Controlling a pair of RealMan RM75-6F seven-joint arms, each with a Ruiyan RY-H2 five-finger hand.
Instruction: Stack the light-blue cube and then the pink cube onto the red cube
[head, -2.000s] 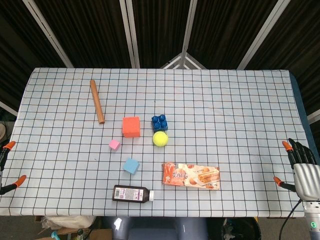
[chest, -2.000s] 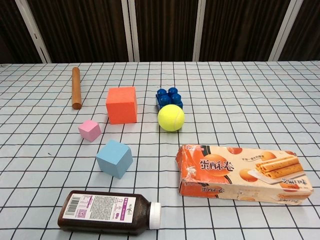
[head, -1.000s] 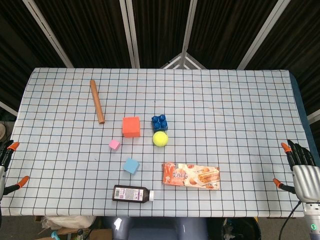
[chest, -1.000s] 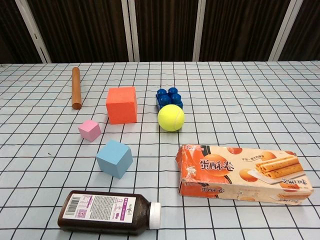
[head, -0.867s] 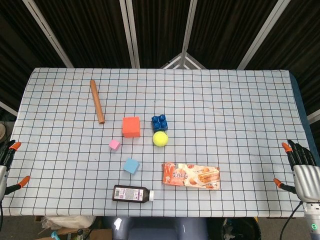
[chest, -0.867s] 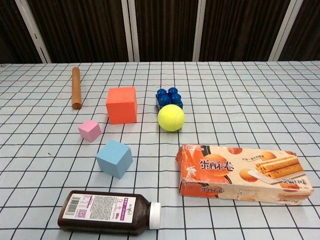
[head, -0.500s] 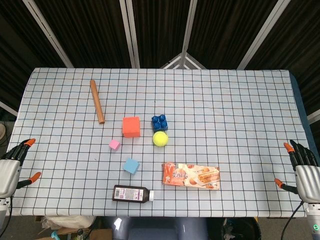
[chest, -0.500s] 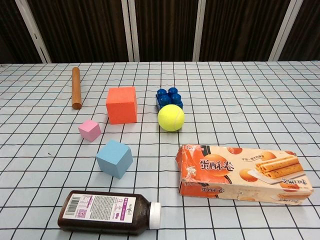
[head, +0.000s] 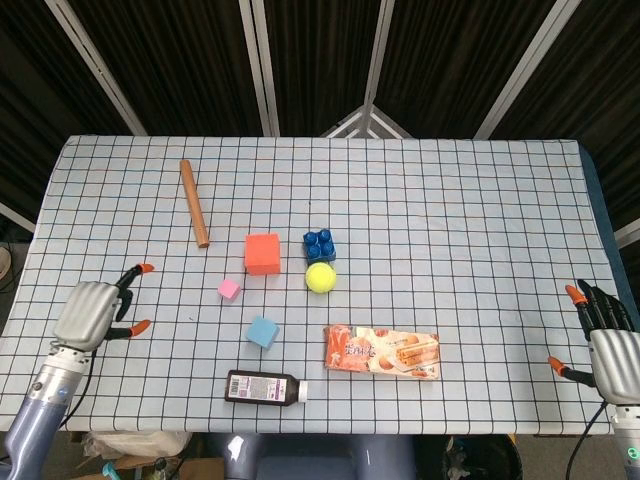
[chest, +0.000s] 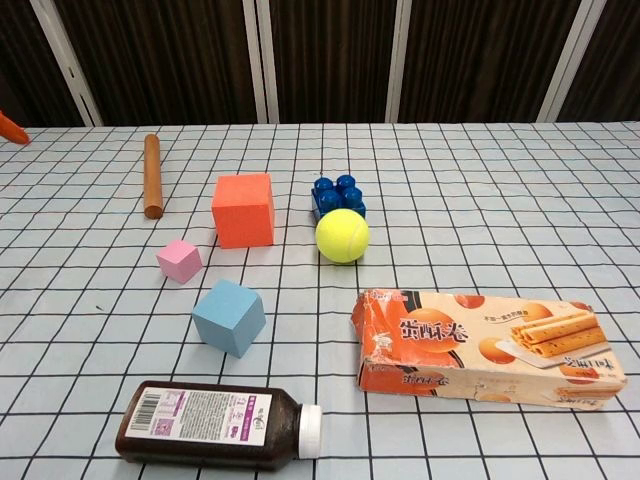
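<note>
Light-blue foam cube (head: 262, 331) unstacked | left hand (head: 93, 311) empty, fingers spread | next: reach, grasp it for red foam cube (head: 262, 253)

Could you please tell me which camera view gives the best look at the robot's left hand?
The head view: the silver left hand with orange-tipped fingers shows whole above the checked tablecloth, left of the small pink cube, holding nothing. The chest view catches only one orange fingertip at its left edge.

Matt foam-like red cube (head: 262, 253), cloth tablecloth (head: 470, 220)
</note>
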